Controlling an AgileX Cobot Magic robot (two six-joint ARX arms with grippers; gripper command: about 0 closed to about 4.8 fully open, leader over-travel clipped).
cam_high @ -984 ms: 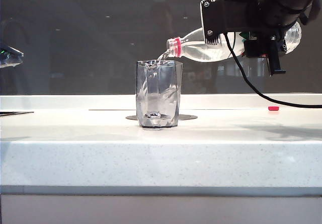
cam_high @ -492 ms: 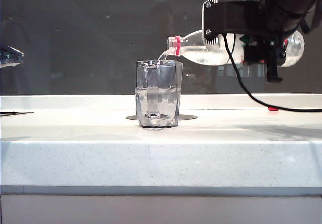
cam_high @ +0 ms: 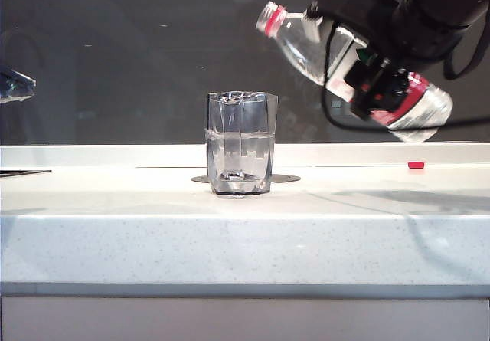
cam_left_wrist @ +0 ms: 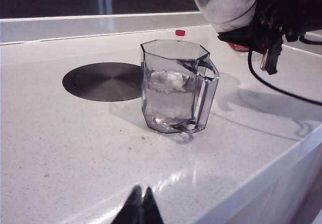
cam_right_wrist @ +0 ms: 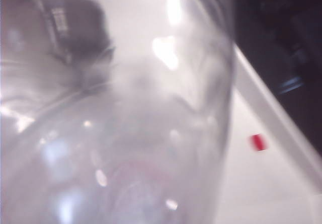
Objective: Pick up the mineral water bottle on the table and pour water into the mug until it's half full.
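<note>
The right gripper clenched the water bottle around its middle, tilted mouth-up, above and beside the mug on the table. The bottle looked light and squashy, the mug breakable. A red cap lay well apart. The left gripper was shut, empty.

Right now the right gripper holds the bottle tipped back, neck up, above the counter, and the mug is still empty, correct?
Not quite: the mug is not empty. The exterior view shows water standing in it, roughly half full. The rest holds: the right gripper grips the bottle tipped back, neck up, above the counter.
</note>
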